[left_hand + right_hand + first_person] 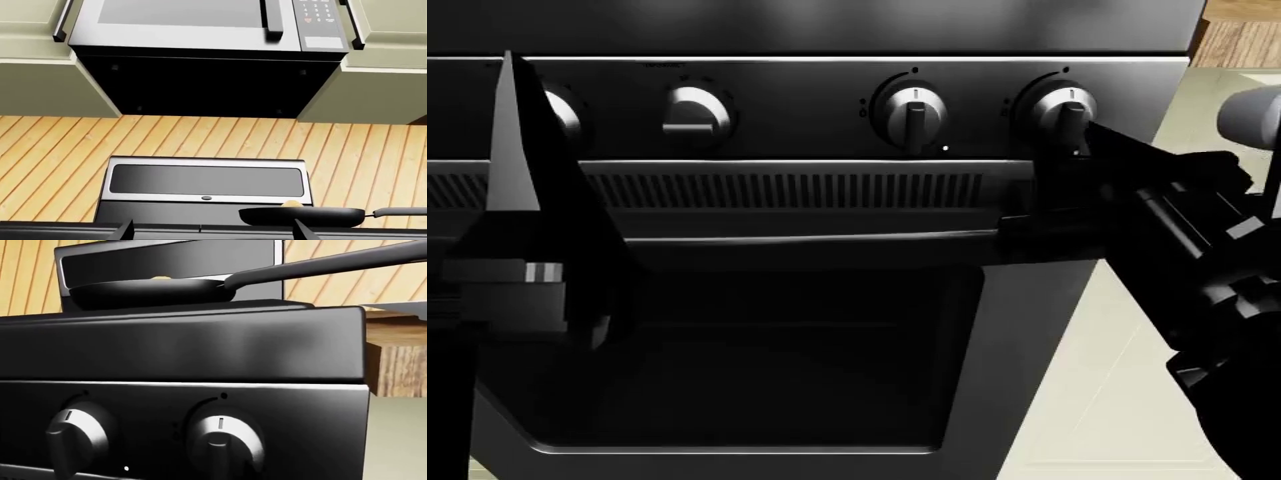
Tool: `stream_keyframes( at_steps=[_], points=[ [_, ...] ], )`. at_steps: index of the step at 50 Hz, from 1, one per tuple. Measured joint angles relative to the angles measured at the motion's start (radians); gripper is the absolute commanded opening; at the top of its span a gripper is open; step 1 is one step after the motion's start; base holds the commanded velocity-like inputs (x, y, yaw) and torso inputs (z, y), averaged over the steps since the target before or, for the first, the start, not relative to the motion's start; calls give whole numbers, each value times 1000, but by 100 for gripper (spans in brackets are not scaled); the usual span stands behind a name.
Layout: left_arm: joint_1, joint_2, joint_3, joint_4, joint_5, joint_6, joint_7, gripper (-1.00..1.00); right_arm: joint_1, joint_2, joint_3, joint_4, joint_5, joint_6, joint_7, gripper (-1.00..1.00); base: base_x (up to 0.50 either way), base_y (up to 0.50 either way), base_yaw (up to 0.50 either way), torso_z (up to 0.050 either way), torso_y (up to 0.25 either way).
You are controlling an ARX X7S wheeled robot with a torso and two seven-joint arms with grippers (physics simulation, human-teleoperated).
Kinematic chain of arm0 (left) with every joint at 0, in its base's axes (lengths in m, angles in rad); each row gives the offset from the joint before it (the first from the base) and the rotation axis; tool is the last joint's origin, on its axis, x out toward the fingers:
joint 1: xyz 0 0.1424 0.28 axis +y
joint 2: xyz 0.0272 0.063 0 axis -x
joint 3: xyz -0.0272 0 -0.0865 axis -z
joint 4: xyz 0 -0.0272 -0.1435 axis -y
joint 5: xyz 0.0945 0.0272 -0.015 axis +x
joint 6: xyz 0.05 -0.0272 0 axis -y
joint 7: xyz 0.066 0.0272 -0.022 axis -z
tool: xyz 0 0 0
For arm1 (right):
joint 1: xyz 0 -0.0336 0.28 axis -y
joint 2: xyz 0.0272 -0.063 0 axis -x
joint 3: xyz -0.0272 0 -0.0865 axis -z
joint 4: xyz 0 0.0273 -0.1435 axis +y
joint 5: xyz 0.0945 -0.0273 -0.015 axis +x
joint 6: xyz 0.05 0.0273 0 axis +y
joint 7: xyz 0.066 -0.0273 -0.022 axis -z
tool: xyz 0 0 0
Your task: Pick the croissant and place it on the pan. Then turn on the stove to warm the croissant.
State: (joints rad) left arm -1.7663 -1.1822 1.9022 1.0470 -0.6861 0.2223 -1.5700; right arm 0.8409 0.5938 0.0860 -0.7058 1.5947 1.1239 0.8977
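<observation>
The black pan (303, 216) sits on the stove (827, 200), its long handle (400, 212) pointing right. The tan croissant (291, 203) just peeks over its rim; the right wrist view shows the pan (147, 290) and a sliver of croissant (160, 277). My left gripper (215, 233) is open and empty, level with the stove top's front edge; one of its fingers (507, 140) stands upright before the knob row. My right gripper (1084, 140) is at the rightmost knob (1066, 106), which shows low in the right wrist view (223, 440). Its jaws are hidden in dark.
A microwave (200, 25) hangs over the stove between pale cabinets. More silver knobs (913, 108) line the front panel above the oven door handle (827, 240). A wooden counter (397, 355) adjoins the stove's right side. Pale floor (1094, 400) lies below.
</observation>
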Motion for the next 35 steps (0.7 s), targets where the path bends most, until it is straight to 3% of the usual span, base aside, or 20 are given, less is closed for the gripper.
stream_keyframes(
  at_steps=[35],
  points=[
    [-24,12,25,0,0,10,0,100,0,23,-17,-7,-44,-4,-17,-100,0,0,0,0,0]
  ],
)
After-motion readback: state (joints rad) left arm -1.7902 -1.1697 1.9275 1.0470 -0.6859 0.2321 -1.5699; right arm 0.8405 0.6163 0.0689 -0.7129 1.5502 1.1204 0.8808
